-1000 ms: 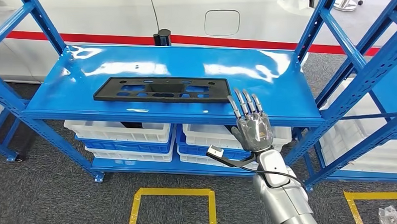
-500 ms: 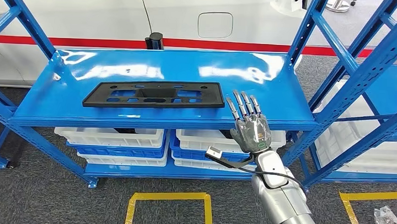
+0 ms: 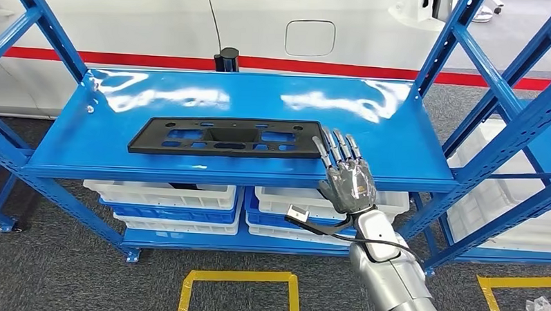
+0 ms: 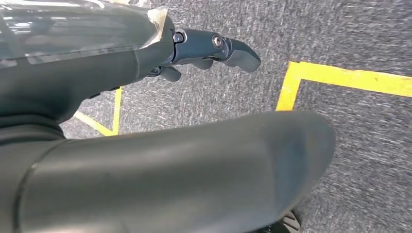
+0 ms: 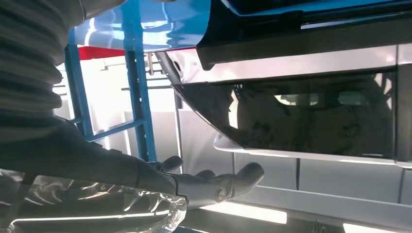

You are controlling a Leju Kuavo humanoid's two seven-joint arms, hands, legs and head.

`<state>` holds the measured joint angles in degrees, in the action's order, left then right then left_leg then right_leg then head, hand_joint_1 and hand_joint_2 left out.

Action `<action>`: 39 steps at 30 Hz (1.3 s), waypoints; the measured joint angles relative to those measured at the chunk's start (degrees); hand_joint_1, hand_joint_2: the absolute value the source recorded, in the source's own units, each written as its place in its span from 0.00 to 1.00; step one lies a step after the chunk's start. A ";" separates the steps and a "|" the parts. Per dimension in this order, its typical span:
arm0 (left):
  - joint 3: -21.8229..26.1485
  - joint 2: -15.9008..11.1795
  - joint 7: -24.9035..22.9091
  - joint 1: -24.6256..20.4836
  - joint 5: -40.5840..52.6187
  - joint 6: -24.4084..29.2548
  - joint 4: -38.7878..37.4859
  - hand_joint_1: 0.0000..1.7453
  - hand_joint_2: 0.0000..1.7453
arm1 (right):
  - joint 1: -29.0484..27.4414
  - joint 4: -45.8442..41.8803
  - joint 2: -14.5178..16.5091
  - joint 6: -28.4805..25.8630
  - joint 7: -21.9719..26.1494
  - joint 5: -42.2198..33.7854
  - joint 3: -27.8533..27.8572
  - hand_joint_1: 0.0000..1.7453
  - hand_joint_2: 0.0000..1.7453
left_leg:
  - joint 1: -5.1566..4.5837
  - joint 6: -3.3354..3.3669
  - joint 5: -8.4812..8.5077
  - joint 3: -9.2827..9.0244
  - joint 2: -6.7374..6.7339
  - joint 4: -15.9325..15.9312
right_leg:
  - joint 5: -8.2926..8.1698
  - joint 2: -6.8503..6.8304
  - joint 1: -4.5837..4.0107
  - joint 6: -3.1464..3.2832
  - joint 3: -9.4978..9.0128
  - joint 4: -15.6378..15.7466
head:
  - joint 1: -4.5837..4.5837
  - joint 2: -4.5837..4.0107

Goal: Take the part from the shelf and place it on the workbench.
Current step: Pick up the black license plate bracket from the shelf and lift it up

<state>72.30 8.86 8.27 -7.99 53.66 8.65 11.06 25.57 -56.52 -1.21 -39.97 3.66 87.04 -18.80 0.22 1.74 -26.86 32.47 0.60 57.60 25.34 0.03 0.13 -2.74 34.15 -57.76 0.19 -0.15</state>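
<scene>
A flat black plastic part with several cutouts lies on the blue shelf, left of middle. My right hand is raised in front of the shelf's front edge, fingers straight and spread, holding nothing; its fingertips sit just at the part's right end. The right wrist view shows the same hand stretched out flat beside the shelf's blue edge. My left hand hangs over grey floor with its fingers extended and nothing in them.
White bins on blue trays fill the lower shelf level. Blue uprights flank the rack; another rack stands at the right. A white vehicle body with a red stripe is behind. Yellow tape marks the grey floor.
The camera has shifted a little, so the whole scene slid. My right hand has edged forward toward the part's right end, still spread.
</scene>
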 joint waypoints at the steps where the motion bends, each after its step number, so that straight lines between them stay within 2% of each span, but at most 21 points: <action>1: 0.00 0.03 -0.03 -0.02 0.13 -0.04 0.00 0.00 0.00 | 0.11 0.21 0.19 0.03 0.49 -0.03 -0.05 0.00 1.00 | -0.09 -0.24 -0.17 -0.07 -0.04 -0.01 | -0.07 0.03 -0.17 0.48 -0.20 0.29 | 0.03 0.00; 3: -0.02 0.02 -0.13 -0.07 0.32 -0.06 0.01 0.00 0.00 | 0.31 0.63 0.72 0.11 1.09 -0.05 -0.16 0.00 1.00 | 0.05 -0.78 -0.53 -0.13 -0.11 0.19 | -0.12 0.09 0.16 1.28 -0.47 0.48 | 0.04 0.00; 5: -0.04 0.01 -0.19 -0.15 0.38 -0.06 0.01 0.00 0.00 | 0.73 1.02 1.34 0.19 1.40 -0.08 -0.28 0.00 1.00 | 0.26 -1.38 -2.15 1.13 -0.18 3.12 | 0.00 0.11 0.66 2.08 -1.04 0.76 | 0.20 0.00; 8: -0.04 0.02 -0.23 -0.15 0.43 -0.06 0.00 0.00 0.00 | 1.09 1.66 2.01 0.33 1.54 -0.09 -0.58 0.00 1.00 | 0.58 -2.13 -6.28 6.98 -0.22 13.72 | 0.46 0.04 0.74 2.79 -1.57 0.77 | 0.41 0.00; 9: -0.04 0.02 -0.27 -0.14 0.45 -0.06 0.00 0.00 0.00 | 1.09 1.89 2.14 0.36 1.57 -0.12 -0.67 0.00 1.00 | 0.69 -2.33 -6.48 8.59 -0.25 15.87 | 0.59 0.03 0.75 2.84 -1.68 0.76 | 0.42 0.00; 10: -0.04 0.00 -0.30 -0.13 0.46 -0.06 0.00 0.00 0.00 | 1.10 2.11 2.22 0.38 1.63 -0.21 -0.74 0.00 1.00 | 0.83 -2.47 -5.55 9.19 -0.30 15.90 | 0.73 0.04 0.78 2.80 -1.83 0.75 | 0.43 0.00; 11: -0.04 -0.03 -0.33 -0.12 0.50 -0.06 0.00 0.00 0.00 | 1.13 2.32 2.32 0.39 1.76 -0.35 -0.79 0.00 1.00 | 1.01 -2.56 -3.65 8.58 -0.37 13.67 | 0.92 0.08 0.85 2.66 -2.05 0.74 | 0.43 0.00; 13: -0.04 -0.10 -0.38 -0.15 0.62 -0.05 0.00 0.00 0.00 | 1.43 2.77 2.51 0.39 2.44 -1.06 -0.90 0.00 1.00 | 1.33 -2.67 0.47 5.26 -0.55 5.96 | 1.40 0.18 0.86 2.10 -2.58 0.67 | 0.44 0.00; 14: -0.04 -0.12 -0.42 -0.20 0.68 -0.04 0.00 0.00 0.00 | 1.87 3.14 2.66 0.46 3.11 -1.66 -0.98 0.00 1.00 | 1.32 -2.56 1.59 3.80 -0.52 2.95 | 1.66 0.25 0.73 1.74 -2.71 0.61 | 0.43 0.00; 16: -0.04 -0.13 -0.50 -0.29 0.72 0.07 0.00 0.00 0.00 | 3.33 4.36 3.22 0.81 4.59 -2.95 -1.24 0.00 1.00 | 0.97 -2.03 1.78 2.63 -0.42 0.69 | 1.96 0.33 0.50 1.05 -2.74 0.64 | 0.34 0.00; 19: -0.04 -0.09 -0.54 -0.35 0.72 0.17 0.00 0.00 0.00 | 5.74 6.52 4.50 1.40 5.67 -3.69 -1.83 0.00 1.00 | 0.67 -0.67 1.79 2.22 -0.40 0.38 | 2.54 0.27 0.72 0.18 -2.36 -0.05 | 0.25 0.00; 21: -0.04 -0.07 -0.55 -0.39 0.72 0.20 0.00 0.00 0.00 | 6.93 7.68 5.15 1.55 5.81 -3.77 -2.22 0.00 1.00 | 0.73 0.17 1.69 1.82 -0.41 0.16 | 4.57 0.17 0.75 0.30 0.30 -5.13 | 0.14 0.00; 23: -0.04 -0.07 -0.55 -0.43 0.72 0.22 0.00 0.00 0.00 | 7.49 8.75 5.52 1.60 5.81 -3.82 -2.50 0.00 1.00 | 0.60 0.68 1.39 1.61 -0.28 0.17 | 7.25 0.16 0.70 0.65 4.95 -13.41 | 0.08 0.00; 25: -0.04 -0.06 -0.55 -0.41 0.72 0.22 0.00 0.00 0.00 | 7.55 9.62 5.64 1.58 5.81 -3.86 -2.65 0.00 1.00 | 0.51 0.79 1.08 1.32 -0.02 0.19 | 7.56 0.15 0.68 0.38 7.79 -17.25 | 0.06 0.00; 26: -0.04 -0.04 -0.55 -0.41 0.72 0.22 0.00 0.00 0.00 | 7.60 9.94 5.69 1.56 5.81 -3.90 -2.69 0.00 1.00 | 0.50 0.72 0.90 1.07 0.11 0.20 | 6.32 0.15 0.68 0.04 7.53 -15.70 | 0.07 0.00; 28: -0.04 0.03 -0.55 -0.41 0.72 0.22 0.00 0.00 0.00 | 7.83 10.40 5.80 1.52 5.81 -3.99 -2.78 0.00 1.00 | 0.49 0.43 0.41 0.42 0.26 0.19 | 2.29 0.09 0.60 -0.49 4.33 -7.51 | 0.05 0.00; 30: -0.04 0.10 -0.55 -0.45 0.72 0.22 0.00 0.00 0.00 | 8.13 10.71 5.98 1.52 5.81 -4.05 -2.87 0.00 1.00 | 0.27 -0.08 -0.17 0.00 0.30 0.25 | -0.39 0.04 0.24 -0.13 1.40 -1.06 | 0.10 0.00; 32: -0.04 0.13 -0.56 -0.47 0.76 0.22 0.00 0.00 0.00 | 8.33 11.02 6.11 1.54 5.81 -4.10 -2.93 0.00 1.00 | 0.16 -0.65 -0.52 -0.18 0.30 0.12 | -0.76 0.04 -0.15 0.66 0.72 0.15 | 0.14 0.00; 35: -0.07 0.15 -0.61 -0.54 0.93 0.24 0.00 0.00 0.00 | 8.90 11.57 6.46 1.83 5.86 -4.30 -2.98 0.00 1.00 | 0.41 -1.54 -1.63 0.29 0.09 1.59 | -0.66 0.10 0.49 1.77 -0.05 0.64 | 0.20 0.00; 36: -0.08 0.14 -0.61 -0.56 1.05 0.25 0.00 0.00 0.00 | 9.26 11.92 6.66 1.94 5.87 -4.43 -3.02 0.00 1.00 | 0.49 -1.82 -2.79 1.44 -0.01 4.05 | -0.54 0.11 0.74 2.15 -0.45 0.80 | 0.27 0.00; 39: -0.11 0.16 -0.69 -0.55 1.49 0.28 0.00 0.00 0.00 | 10.27 13.65 7.05 2.06 5.82 -5.05 -3.26 0.00 1.00 | 0.72 -2.46 -6.46 7.67 -0.14 14.85 | 0.11 0.08 0.67 2.94 -1.24 0.82 | 0.33 0.00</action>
<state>72.19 9.03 7.58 -8.54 55.15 8.93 11.06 35.84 -42.86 5.84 -37.91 9.48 81.99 -22.05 0.94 -0.72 -33.32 40.14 0.46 72.44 25.45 0.11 0.81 0.20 32.91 -56.94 0.52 -0.15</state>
